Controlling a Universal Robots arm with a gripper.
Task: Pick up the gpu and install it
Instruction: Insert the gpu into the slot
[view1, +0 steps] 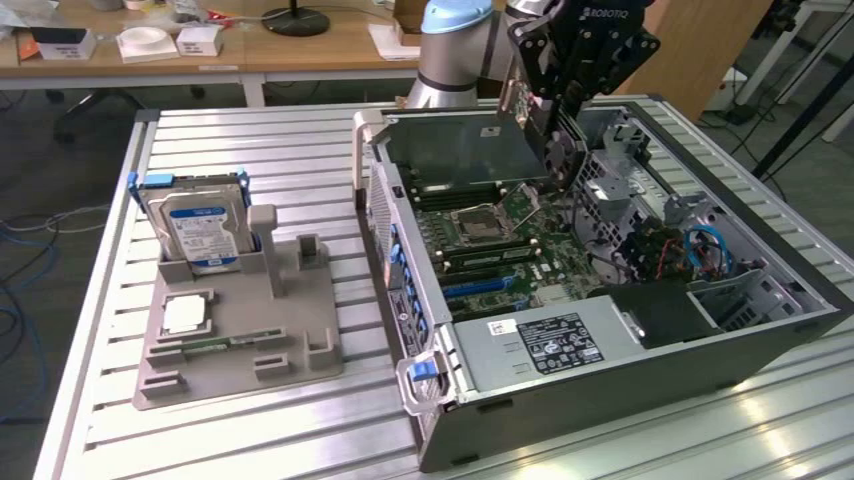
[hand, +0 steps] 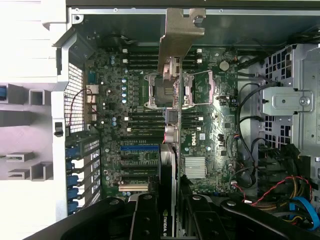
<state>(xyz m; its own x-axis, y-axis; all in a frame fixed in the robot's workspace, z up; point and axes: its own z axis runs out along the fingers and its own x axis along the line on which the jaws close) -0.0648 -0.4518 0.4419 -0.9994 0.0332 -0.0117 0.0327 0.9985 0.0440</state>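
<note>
The gpu (view1: 461, 150), a flat dark green card, hangs tilted over the far end of the open computer case (view1: 747, 340), above the motherboard (view1: 521, 240). My gripper (view1: 550, 135) is shut on the card's edge at the exterior view's right. In the wrist view the gpu (hand: 173, 150) appears edge-on, running from between my black fingers (hand: 145, 215) out to its silver bracket (hand: 181, 35). It sits over the motherboard (hand: 140, 100) and crosses the processor socket area. The blue slot (hand: 140, 148) lies just beside the card's line.
A grey holder (view1: 240, 330) on the slatted table (view1: 267, 140) carries a silver hard drive with a blue label (view1: 200, 230). Inside the case are a power supply (view1: 561, 340), drive cages and loose cables (view1: 701, 250). A wooden desk stands behind.
</note>
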